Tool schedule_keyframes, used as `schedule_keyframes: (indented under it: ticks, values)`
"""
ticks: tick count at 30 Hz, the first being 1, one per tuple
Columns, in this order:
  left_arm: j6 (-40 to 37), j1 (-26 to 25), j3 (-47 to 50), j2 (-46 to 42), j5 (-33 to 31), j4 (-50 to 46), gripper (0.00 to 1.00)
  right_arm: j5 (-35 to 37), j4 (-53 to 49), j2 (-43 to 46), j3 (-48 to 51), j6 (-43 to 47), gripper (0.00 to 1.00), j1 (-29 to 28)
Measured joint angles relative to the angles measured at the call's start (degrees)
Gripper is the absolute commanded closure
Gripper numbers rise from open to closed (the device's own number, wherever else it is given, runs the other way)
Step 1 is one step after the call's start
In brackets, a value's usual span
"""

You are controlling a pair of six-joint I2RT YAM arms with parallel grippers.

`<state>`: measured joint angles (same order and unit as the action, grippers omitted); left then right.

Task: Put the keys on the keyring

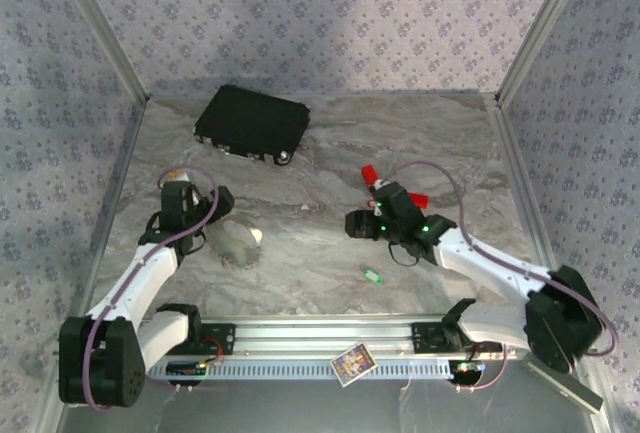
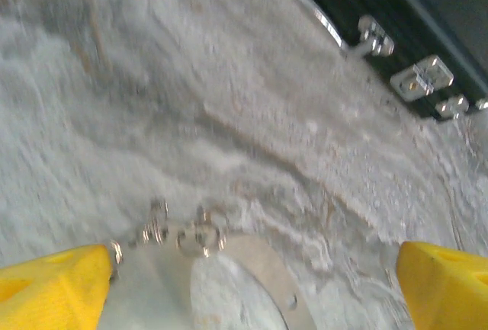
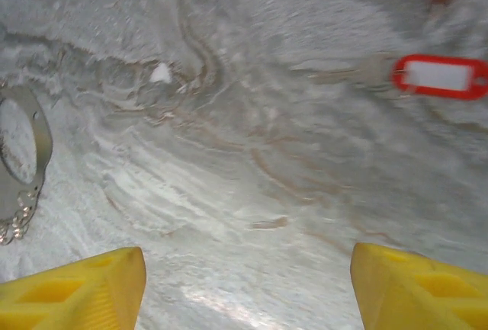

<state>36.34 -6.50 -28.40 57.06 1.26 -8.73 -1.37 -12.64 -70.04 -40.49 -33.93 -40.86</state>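
Shiny metal chain edges the keyring (image 2: 263, 263); the table (image 2: 229, 116) looks matt, marbled stone; the left fingers (image 2: 53, 284) smooth yellow plastic.
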Motion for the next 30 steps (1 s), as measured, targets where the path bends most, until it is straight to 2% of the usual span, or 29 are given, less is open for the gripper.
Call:
schedule_keyframes:
  ticks: [2, 6, 15, 23, 30]
  values:
    - [1.73, -1.20, 0.50, -1.49, -0.61, -2.47, 0.08, -0.42, 0.17, -4.02, -2.93, 0.00, 0.35, -2.40]
    - [4.79, -2.75, 1.57, -6.10, -2.10, -7.28, 0.08, -1.88, 1.18, -14.34, -10.36, 0.76, 0.48, -8.24]
    - [8.79, -2.95, 1.90, -19.89, -7.23, -17.20, 0.08, -5.55, -1.55, -37.42, -31.76, 6.84, 0.53, -17.68]
    - [10.08, -2.95, 3.41, -25.46, -8.17, -21.64, 0.08, -7.10, -5.60, -46.31, -41.51, 10.03, 0.54, -18.69]
    - [10.27, -2.95, 3.50, -26.03, -8.15, -23.19, 0.08, -8.11, -6.97, -49.92, -44.19, 10.54, 0.66, -18.88]
